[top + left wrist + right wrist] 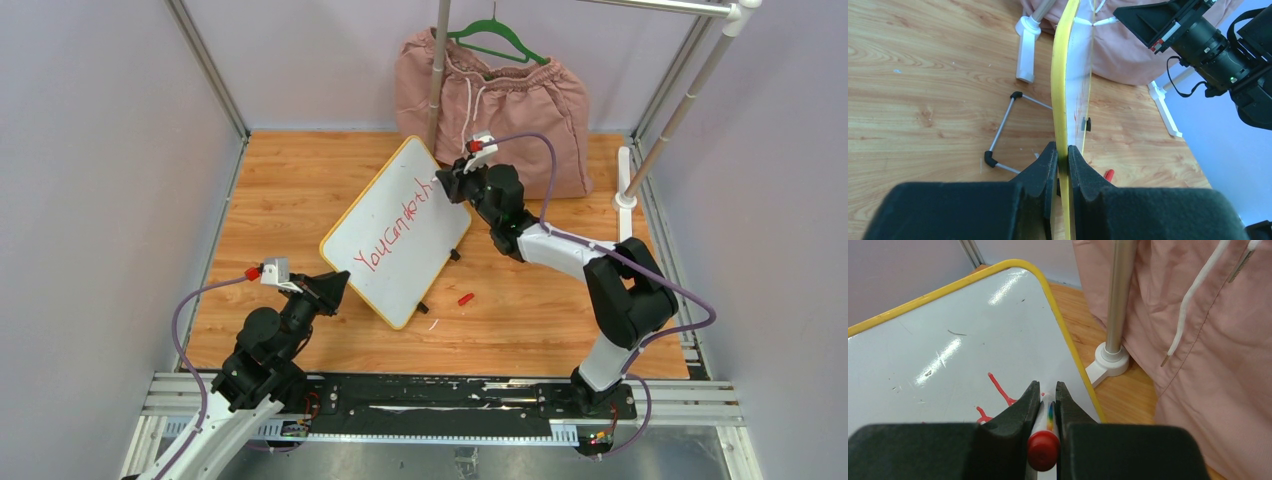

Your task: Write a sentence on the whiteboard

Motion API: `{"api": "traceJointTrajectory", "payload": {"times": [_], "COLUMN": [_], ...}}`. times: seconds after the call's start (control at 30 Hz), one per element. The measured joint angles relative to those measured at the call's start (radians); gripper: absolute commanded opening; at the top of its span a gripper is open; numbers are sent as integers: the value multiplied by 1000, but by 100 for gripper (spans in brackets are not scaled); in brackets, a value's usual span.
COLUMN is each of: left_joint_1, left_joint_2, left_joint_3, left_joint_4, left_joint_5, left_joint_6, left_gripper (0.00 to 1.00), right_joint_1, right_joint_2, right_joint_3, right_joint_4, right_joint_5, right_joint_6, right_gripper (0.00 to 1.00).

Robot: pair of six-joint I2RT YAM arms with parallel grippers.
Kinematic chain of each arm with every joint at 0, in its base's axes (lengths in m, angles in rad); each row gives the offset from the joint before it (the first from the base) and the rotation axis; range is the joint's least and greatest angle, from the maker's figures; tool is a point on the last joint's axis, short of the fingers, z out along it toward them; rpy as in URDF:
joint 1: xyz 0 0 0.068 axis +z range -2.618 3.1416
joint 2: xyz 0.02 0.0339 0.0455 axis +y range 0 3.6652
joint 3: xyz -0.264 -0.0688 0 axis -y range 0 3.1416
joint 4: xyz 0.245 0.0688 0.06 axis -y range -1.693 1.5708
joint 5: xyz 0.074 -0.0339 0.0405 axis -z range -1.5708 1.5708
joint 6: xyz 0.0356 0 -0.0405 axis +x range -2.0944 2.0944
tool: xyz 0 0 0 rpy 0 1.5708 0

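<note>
Left hand (1062, 156) pinches the whiteboard (400, 228) by its yellow rim, propping it tilted on the counter (530, 312), likely to steady it for writing, while the right hand (1048, 391) clamps a red marker (1044, 447) with its tip at the far end of the red sentence (392, 232).

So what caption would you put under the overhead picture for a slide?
Left hand grips the whiteboard's rim; right hand holds a marker at the sentence's end.
</note>
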Motion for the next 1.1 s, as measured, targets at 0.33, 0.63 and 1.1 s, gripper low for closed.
{"api": "traceJointTrajectory", "payload": {"times": [0.33,0.63,1.1], "left_joint_1": [0,0,0], "left_joint_2": [0,0,0], "left_joint_3": [0,0,0], "left_joint_4": [0,0,0], "left_joint_5": [0,0,1], "left_joint_6": [0,0,0], "left_gripper": [0,0,0], "right_joint_1": [-1,-1,-1], "right_joint_2": [0,-10,-23], "right_joint_3": [-29,-29,18], "right_joint_4": [23,14,-9], "right_joint_5": [0,1,0], "right_joint_6": [0,0,0], "right_gripper": [0,0,0]}}
